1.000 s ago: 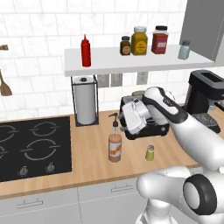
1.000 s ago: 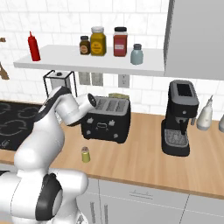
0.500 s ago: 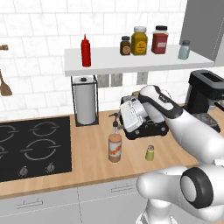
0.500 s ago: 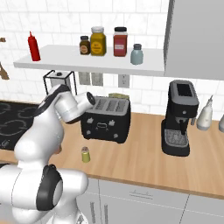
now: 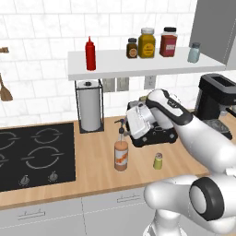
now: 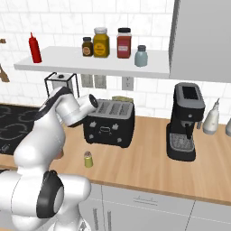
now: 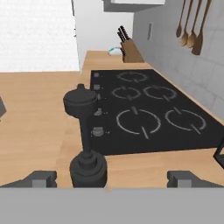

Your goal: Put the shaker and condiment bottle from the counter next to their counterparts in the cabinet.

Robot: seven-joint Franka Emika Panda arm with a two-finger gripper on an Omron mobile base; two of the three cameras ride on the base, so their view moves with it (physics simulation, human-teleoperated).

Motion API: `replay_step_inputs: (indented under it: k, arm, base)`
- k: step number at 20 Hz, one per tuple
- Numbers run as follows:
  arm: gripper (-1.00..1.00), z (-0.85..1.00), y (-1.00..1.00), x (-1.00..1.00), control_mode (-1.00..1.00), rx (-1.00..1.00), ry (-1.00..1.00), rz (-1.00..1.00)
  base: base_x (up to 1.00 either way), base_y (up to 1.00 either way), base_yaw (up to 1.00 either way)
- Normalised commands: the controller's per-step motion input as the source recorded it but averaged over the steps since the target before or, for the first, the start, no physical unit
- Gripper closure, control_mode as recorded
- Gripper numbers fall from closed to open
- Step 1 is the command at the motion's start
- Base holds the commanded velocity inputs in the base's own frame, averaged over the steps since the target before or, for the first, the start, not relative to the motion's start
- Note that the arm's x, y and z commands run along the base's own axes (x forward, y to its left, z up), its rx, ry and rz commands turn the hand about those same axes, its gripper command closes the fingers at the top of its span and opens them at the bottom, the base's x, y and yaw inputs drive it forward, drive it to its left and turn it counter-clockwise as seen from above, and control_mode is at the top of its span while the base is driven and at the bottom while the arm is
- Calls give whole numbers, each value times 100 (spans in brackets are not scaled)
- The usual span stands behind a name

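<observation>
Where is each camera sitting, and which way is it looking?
Left base view: behind the arm, left side; looks forward and down at the counter, condiment bottle and shaker; arm rises lower right.
Right base view: behind, right side; same counter and shaker; arm lower left.
Hand view: on the hand, looking along the open gripper at the bottle's spout and the stovetop.
Both base views share the cabinet.

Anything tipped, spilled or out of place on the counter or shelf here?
Nothing stands out. The condiment bottle and the shaker stand upright on the counter, apart. The shelf jars are upright too. No spill shows.
</observation>
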Motion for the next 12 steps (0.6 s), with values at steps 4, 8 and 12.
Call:
replay_step_inputs:
  k: [4, 8, 12]
  arm:
    - [-100, -3, 25, -1, -100, 0, 0, -4]
    - [-100, -12, 20, 9, -100, 0, 0, -3]
    - [-100, -13, 8, 18, -100, 0, 0, -1]
  base:
    - [0, 0, 0]
    - [0, 0, 0]
    - [0, 0, 0]
